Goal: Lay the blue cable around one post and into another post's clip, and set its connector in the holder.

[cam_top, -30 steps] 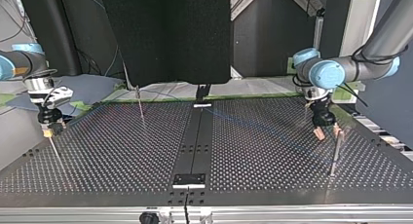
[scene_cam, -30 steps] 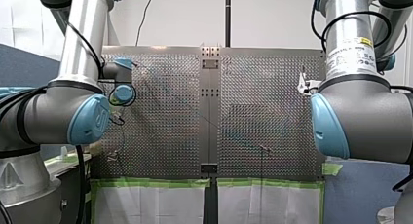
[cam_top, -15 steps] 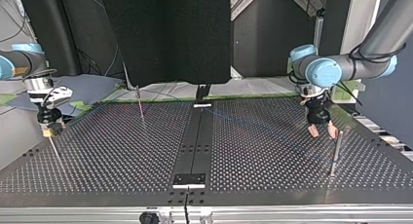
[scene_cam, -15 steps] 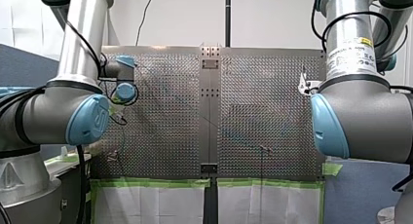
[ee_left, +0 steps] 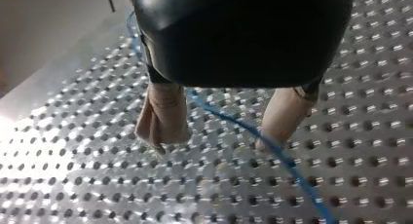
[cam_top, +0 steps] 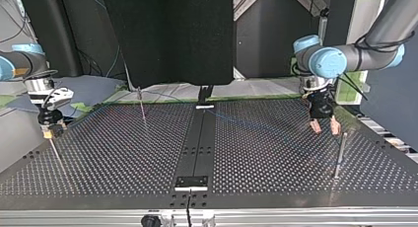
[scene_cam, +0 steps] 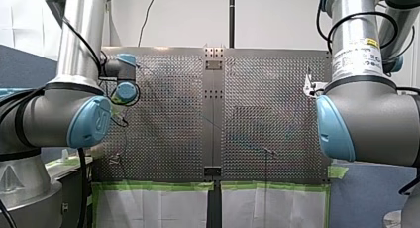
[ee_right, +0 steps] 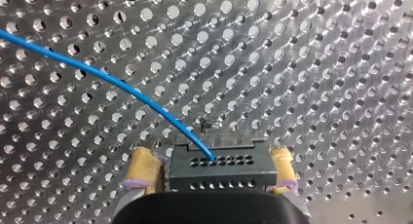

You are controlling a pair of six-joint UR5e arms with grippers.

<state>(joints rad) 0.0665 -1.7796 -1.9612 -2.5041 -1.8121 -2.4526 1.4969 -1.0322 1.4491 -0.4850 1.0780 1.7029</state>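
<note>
In the left wrist view my left gripper [ee_left: 219, 134] is open, its beige pads [ee_left: 163, 114] just above the perforated table. The blue cable [ee_left: 287, 160] lies on the table and runs under the gap between them, untouched. In the top view my left gripper [cam_top: 324, 126] hovers a little beyond a metal post [cam_top: 339, 155]. In the right wrist view my right gripper [ee_right: 212, 170] is closed, and its yellow pads [ee_right: 141, 168] hold the black connector [ee_right: 219, 168]. The blue cable [ee_right: 122, 87] ends in this connector. In the top view my right gripper [cam_top: 48, 131] stands at the table's left edge.
A thin post [cam_top: 142, 106] stands far left of the dark centre strip [cam_top: 197, 148], and another [cam_top: 55, 153] just below my right gripper. A black bracket [cam_top: 192, 181] sits on the strip near the front edge. The perforated plate [cam_top: 123, 158] stretches wide between the arms.
In the top view my left gripper has risen and drifted away from the metal post toward the far side, still open. My right arm has not moved.
</note>
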